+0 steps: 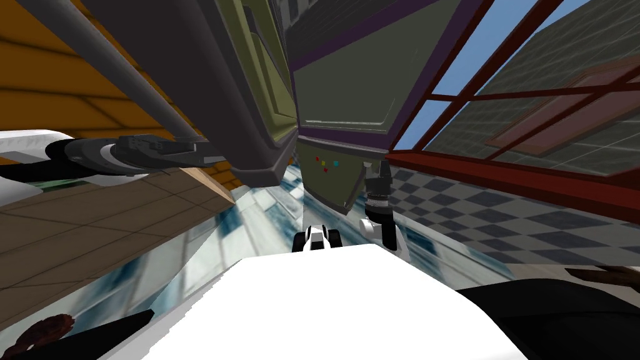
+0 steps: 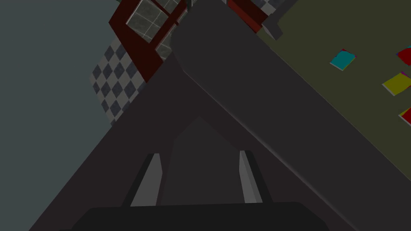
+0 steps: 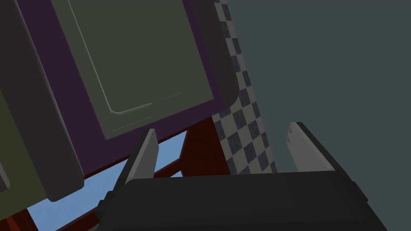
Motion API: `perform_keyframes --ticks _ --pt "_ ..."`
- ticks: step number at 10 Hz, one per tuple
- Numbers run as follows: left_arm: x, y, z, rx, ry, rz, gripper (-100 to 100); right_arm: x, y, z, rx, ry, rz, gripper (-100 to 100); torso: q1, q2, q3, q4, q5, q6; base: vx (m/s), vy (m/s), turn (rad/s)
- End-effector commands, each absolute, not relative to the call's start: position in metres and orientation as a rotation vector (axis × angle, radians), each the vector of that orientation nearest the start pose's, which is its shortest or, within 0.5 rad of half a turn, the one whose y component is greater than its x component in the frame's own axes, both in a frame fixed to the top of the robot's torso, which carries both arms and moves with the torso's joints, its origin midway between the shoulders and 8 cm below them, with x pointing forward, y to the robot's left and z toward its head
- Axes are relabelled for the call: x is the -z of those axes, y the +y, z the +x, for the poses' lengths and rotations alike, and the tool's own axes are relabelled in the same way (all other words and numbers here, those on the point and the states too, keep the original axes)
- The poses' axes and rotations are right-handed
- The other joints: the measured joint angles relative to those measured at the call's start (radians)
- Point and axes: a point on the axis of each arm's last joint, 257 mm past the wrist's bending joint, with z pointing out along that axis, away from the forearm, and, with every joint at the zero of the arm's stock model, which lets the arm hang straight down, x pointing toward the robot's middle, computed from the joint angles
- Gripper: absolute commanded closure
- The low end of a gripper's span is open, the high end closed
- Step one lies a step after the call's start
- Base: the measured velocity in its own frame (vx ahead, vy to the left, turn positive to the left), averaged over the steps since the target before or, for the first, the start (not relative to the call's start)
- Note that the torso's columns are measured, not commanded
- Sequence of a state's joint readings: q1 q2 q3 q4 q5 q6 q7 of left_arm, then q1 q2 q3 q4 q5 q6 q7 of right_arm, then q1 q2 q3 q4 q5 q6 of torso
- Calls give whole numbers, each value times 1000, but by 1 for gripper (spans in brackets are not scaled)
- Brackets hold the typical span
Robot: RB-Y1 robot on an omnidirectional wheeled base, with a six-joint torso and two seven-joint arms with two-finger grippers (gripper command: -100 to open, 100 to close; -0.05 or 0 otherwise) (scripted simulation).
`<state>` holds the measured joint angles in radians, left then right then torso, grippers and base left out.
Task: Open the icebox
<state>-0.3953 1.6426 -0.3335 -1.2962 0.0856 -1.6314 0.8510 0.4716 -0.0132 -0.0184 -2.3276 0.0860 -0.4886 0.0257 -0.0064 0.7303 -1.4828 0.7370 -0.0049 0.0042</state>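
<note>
Close ahead of the torso, the icebox point(image 1: 250, 125) runs out of frame, only its top cut off. Its dark grey slab point(image 1: 187, 56) at left carries a long grey bar handle point(image 1: 106, 62). Across a narrow seam sits a purple-framed olive panel point(image 1: 350, 87), and lower down is an olive face bearing small coloured squares point(image 1: 325, 164). Whether the slab stands ajar cannot be told, and the interior is hidden.

Left end effector point(image 2: 199, 153): fingers point(image 2: 149, 180) parted, nothing between them, tips near a flat dark grey surface beside the bar handle; contact cannot be judged. In the head view it sits at the slab's lower edge, above a brown panelled surface point(image 1: 94, 219).

Right end effector point(image 3: 223, 127): fingers spread wide, empty, raised near the olive face's right edge and apart from it. To the right, a red-framed window point(image 1: 500, 172) and checkered tiles point(image 1: 475, 215) leave open room.
</note>
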Motion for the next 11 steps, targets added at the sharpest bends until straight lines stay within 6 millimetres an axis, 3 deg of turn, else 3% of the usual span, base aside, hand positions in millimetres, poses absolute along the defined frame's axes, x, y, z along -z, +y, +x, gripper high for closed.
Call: perform_keyframes --ticks 1,2,11 --pt "-125 302 326 1719 1764 654 100 -52 -268 338 -1227 633 534 0 4 3 1 1 1 0 9 185 -5" --pt "-127 295 318 1743 1758 695 100 -52 -268 338 -1227 632 534 0 -5 4 4 -1 1 -1 75 218 -43" --pt "-128 273 291 1823 1745 819 100 -52 -268 338 -1227 633 534 0 -3 -5 -5 -1 -2 3 79 250 -46"
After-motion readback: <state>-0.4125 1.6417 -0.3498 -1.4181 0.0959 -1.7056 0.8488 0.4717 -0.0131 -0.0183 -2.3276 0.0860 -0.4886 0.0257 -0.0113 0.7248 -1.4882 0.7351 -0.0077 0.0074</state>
